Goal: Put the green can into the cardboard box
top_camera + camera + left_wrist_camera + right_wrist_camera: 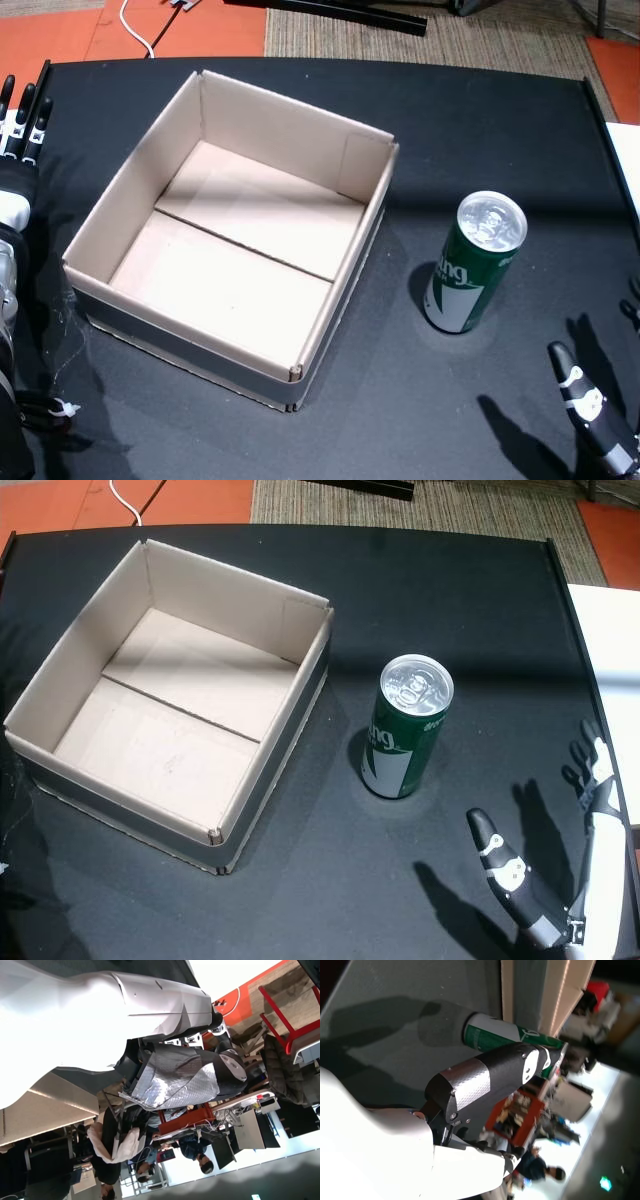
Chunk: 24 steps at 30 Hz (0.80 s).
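The green can [475, 265] [405, 730] stands upright on the black table, its silver top up, to the right of the cardboard box [270, 120] [230, 590]. The box is open-topped with nothing inside. My right hand [592, 412] [598, 860] hovers open near the front right corner, below and right of the can, a clear gap away from it. In the right wrist view its thumb [485, 1080] lies in front of the can [495, 1030]. My left hand [20, 130] rests open beside the box's left wall. The left wrist view shows its own hand [175, 1080] and the room behind.
A white surface [628, 160] [605, 630] adjoins the table's right edge. Orange floor, carpet and a white cable [135, 25] lie beyond the far edge. People [200, 1160] [540, 1167] sit in the room behind, seen in both wrist views.
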{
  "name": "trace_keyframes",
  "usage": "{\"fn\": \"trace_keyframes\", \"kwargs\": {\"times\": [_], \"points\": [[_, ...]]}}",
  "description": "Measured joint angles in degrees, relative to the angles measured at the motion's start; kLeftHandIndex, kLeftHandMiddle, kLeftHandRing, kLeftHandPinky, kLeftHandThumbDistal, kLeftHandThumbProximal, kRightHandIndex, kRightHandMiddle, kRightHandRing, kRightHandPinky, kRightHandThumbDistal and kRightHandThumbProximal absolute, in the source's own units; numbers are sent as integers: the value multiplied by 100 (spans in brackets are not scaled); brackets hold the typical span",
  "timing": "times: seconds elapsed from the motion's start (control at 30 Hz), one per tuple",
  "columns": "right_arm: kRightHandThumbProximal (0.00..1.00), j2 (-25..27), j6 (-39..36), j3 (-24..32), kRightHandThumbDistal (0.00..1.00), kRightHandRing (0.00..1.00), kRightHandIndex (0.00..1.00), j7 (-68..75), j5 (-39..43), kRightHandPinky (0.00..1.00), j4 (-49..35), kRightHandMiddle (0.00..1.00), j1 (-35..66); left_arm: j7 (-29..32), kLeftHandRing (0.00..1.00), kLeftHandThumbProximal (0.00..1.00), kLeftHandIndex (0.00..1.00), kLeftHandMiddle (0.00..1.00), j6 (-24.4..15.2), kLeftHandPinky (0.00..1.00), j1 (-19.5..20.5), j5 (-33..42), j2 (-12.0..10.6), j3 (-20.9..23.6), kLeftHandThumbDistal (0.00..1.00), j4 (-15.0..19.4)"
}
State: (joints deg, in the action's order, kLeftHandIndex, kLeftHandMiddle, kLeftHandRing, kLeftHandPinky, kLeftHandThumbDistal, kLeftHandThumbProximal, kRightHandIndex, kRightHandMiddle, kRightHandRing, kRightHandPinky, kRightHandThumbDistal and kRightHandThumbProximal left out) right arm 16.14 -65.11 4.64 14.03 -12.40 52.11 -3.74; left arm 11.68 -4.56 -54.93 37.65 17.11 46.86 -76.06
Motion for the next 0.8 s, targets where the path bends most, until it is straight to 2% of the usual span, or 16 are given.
{"fn": "trace_keyframes", "kwargs": {"times": [0.2,0.4,0.63,0.8], "points": [[49,299,636,-148,100,100,90,-991,336,100,-379,100,-561,11,59,76,46,50,0,81,0,1,-2,17,0,0],[53,303,896,-159,100,100,96,-1733,793,100,-601,100,-789,-90,57,80,46,49,1,80,0,1,-3,37,0,0],[55,247,1028,-149,100,100,99,-2425,1314,100,-622,100,-969,-82,59,77,46,50,1,84,0,1,-3,38,0,0],[55,161,1219,-138,100,100,100,-2883,1640,100,-665,100,-973,-28,57,77,43,48,1,81,0,0,-2,34,0,0]]}}
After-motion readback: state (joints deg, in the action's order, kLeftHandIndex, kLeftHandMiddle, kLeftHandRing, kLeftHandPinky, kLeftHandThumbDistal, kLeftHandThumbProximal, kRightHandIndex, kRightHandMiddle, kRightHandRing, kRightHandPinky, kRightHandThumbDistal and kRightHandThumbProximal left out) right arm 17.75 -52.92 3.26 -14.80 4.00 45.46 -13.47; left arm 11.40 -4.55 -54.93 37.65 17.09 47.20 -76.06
